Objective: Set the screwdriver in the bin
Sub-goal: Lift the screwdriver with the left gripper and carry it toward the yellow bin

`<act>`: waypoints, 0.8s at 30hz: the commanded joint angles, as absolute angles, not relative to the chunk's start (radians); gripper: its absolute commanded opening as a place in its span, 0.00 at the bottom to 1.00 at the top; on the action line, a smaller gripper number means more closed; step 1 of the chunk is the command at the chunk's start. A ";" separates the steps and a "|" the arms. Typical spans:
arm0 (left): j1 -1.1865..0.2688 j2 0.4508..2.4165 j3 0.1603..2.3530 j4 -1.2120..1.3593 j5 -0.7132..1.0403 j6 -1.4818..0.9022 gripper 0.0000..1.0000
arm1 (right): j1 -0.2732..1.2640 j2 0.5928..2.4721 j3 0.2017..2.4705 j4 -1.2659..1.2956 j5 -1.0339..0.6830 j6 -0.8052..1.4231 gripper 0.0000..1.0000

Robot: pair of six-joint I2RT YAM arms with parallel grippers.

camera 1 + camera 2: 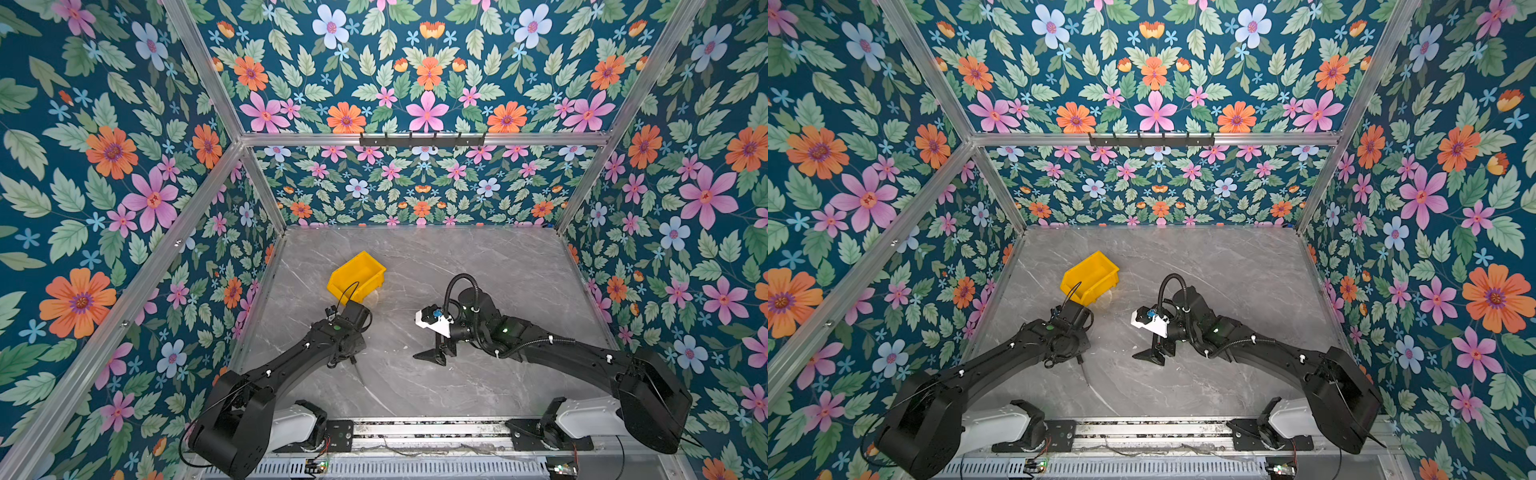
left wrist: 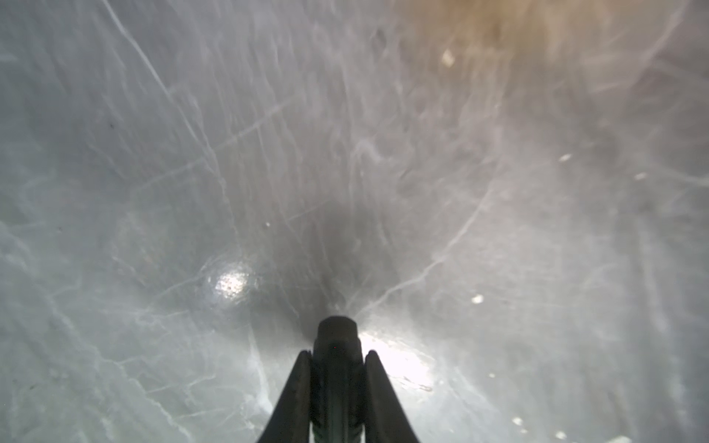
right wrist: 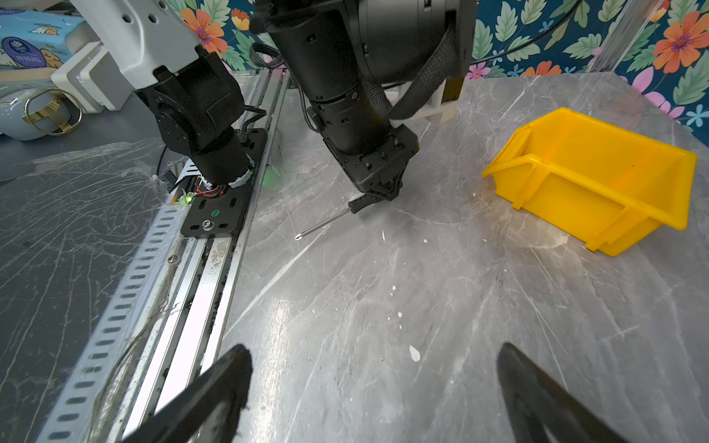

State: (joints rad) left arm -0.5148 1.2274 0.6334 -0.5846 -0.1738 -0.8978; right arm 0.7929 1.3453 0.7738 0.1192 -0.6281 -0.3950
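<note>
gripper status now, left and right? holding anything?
Left gripper: closed on the screwdriver, gripping its black handle.
Right gripper: open, holding nothing.

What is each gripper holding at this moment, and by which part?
The left gripper grips the screwdriver by its black handle; the shaft sticks out free. The right gripper is open, empty.

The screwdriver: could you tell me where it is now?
In both top views the screwdriver sits left of centre, handle pinched in the left tool, in front of the bin.
</note>
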 commanded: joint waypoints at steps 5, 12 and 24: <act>-0.512 1.222 0.738 -0.642 -0.280 -0.827 0.11 | 0.794 1.348 0.798 0.139 -0.612 -0.426 0.99; -0.502 1.295 0.903 -0.650 -0.335 -0.636 0.12 | 0.793 1.327 0.818 0.136 -0.573 -0.440 0.99; -0.447 1.404 1.130 -0.553 -0.315 -0.203 0.00 | 0.785 1.299 0.847 0.128 -0.534 -0.463 0.99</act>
State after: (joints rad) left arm -0.4500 1.4002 1.1103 -0.6079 -0.3176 -0.3634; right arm 0.7860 1.3045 0.8391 0.1188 -0.5461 -0.4400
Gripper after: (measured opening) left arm 0.219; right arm 0.993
